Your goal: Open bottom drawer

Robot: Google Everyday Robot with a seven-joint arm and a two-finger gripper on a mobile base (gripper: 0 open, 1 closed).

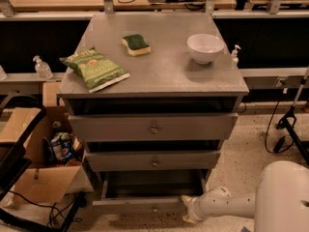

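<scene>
Bottom drawer sat lowest in the bench. It was partly pulled out, with a dark cavity showing behind its slim front. Hand lay low at the right end of that front, right of the centre knob and not on it. It was partly open and closing. White arm reached in from the lower right.

Risks, as judged:
- A pull at the right corner rather than the knob could skew the drawer and jam it on its runners.
- A weak hold there could slip off the front.
- A hard tug might rock the bench and shift the bowl on top.

Cardboard box stood to the left, beside the drawer's path.
</scene>
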